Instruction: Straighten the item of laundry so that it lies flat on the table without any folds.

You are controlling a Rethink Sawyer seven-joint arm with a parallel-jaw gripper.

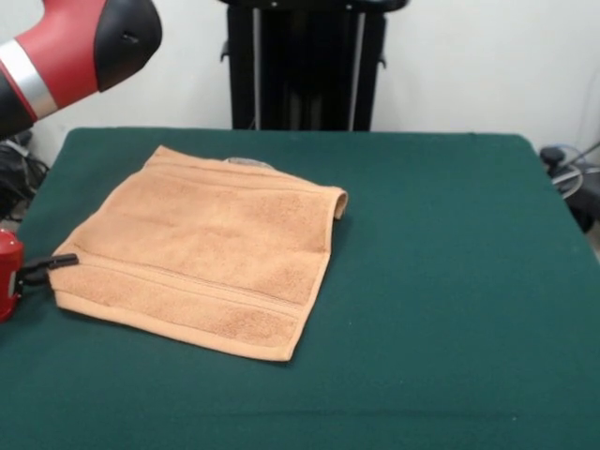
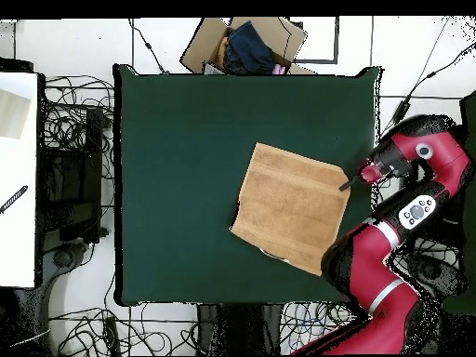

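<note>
On the dark green table (image 1: 450, 281), toward the side where the arm reaches in, the orange-tan terry hand towel (image 1: 202, 258) lies nearly spread.

Its far right corner (image 1: 337, 202) curls up in a small roll, and a pale bit, perhaps the tag, shows at the far hem. The gripper (image 1: 58, 264) sits low at the towel's left corner, its dark tips touching or just beside the hem; the jaws are closed, though whether on the cloth cannot be told from either view. The overhead view puts the gripper (image 2: 347, 183) at the towel (image 2: 290, 206) corner nearest the red arm (image 2: 372, 270). Judging by its look, the terry is light, soft and limp, likely to drag on the felt rather than slide. The curled corner looks the best place to pinch, pulling outward along the diagonal.
</note>
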